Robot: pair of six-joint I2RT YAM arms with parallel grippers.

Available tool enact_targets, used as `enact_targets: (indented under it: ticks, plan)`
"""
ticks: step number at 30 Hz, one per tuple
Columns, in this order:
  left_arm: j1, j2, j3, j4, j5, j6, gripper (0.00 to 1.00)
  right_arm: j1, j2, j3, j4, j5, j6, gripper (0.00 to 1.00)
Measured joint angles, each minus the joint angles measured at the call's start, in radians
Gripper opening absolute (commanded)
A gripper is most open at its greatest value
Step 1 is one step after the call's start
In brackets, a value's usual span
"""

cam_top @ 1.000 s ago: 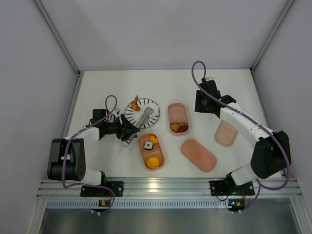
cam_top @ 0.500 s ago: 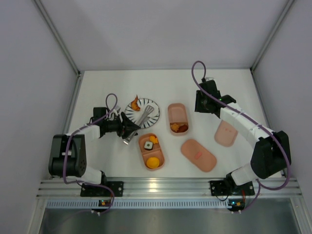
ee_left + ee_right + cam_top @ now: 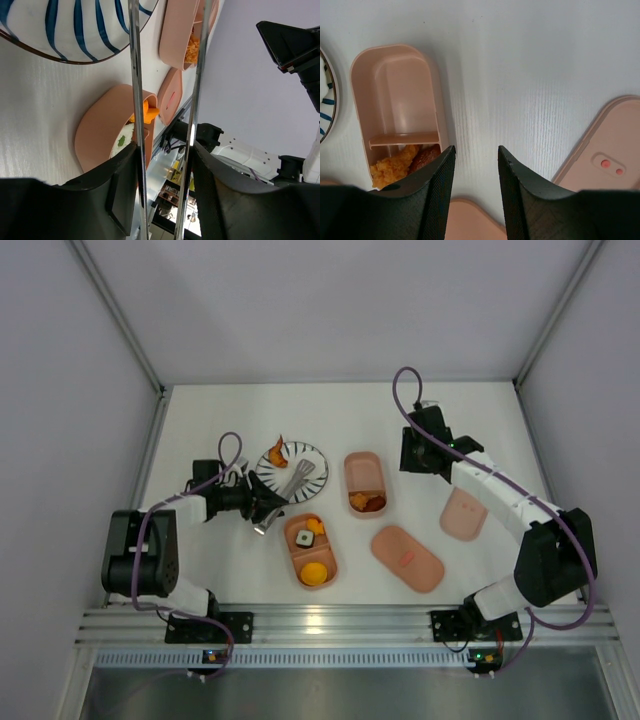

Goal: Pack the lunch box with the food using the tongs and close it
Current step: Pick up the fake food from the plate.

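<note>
My left gripper (image 3: 262, 504) is shut on the silvery tongs (image 3: 291, 487), whose tips reach over the striped plate (image 3: 312, 456). In the left wrist view the two tong arms (image 3: 134, 75) run up between my fingers (image 3: 120, 190) with nothing between their tips. One orange piece of food (image 3: 277, 452) lies at the plate's far left rim. The near lunch box tray (image 3: 295, 558) holds a rice roll (image 3: 304, 537) and orange pieces. The far tray (image 3: 365, 468) holds fried food (image 3: 400, 162). My right gripper (image 3: 476, 150) hangs open and empty just right of that tray.
A pink lid with a red mark (image 3: 407, 558) lies at the front, right of the near tray. A red-spotted lid (image 3: 463, 513) lies further right, below my right forearm. White walls close the table at the left, right and back.
My left arm has shifted slightly with the tongs, whose tips stay over the plate. The right arm has not moved.
</note>
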Motion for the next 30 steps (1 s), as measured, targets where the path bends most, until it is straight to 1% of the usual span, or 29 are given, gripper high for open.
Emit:
enact_targets:
  ticks: [2,4,7,8,11,16,17,18,20,30]
  plan:
    - [0.0,0.008,0.0,0.005,0.0,-0.006,0.46,0.0,0.0,0.0,0.0,0.0,0.0,0.39]
    - [0.0,0.01,0.0,0.008,0.0,-0.013,0.42,0.0,0.0,0.0,0.0,0.0,0.0,0.39]
    - [0.0,0.014,0.002,0.016,0.0,-0.019,0.34,0.0,0.0,-0.002,0.001,0.0,0.0,0.4]
    - [0.0,0.016,0.002,0.018,0.0,-0.02,0.3,0.0,-0.001,-0.004,0.0,0.0,0.0,0.39]
    - [0.0,0.019,0.002,0.021,0.0,-0.024,0.21,0.0,-0.002,-0.005,0.0,0.0,0.0,0.39]
    - [0.0,0.019,0.008,0.019,0.0,-0.026,0.1,0.0,-0.004,-0.005,0.0,0.0,0.0,0.39]
    - [0.0,0.019,0.01,0.018,-0.001,-0.025,0.05,0.0,-0.005,-0.005,0.0,0.0,0.0,0.39]
    - [0.0,0.019,0.013,0.017,-0.002,-0.023,0.03,0.0,-0.006,-0.005,0.0,0.0,0.0,0.39]
    - [0.0,0.016,0.02,0.008,-0.005,-0.018,0.0,0.0,-0.008,-0.005,0.0,0.0,0.0,0.39]
    - [0.0,-0.079,0.048,-0.032,-0.024,0.001,0.0,0.0,-0.018,-0.005,-0.001,0.002,0.0,0.38]
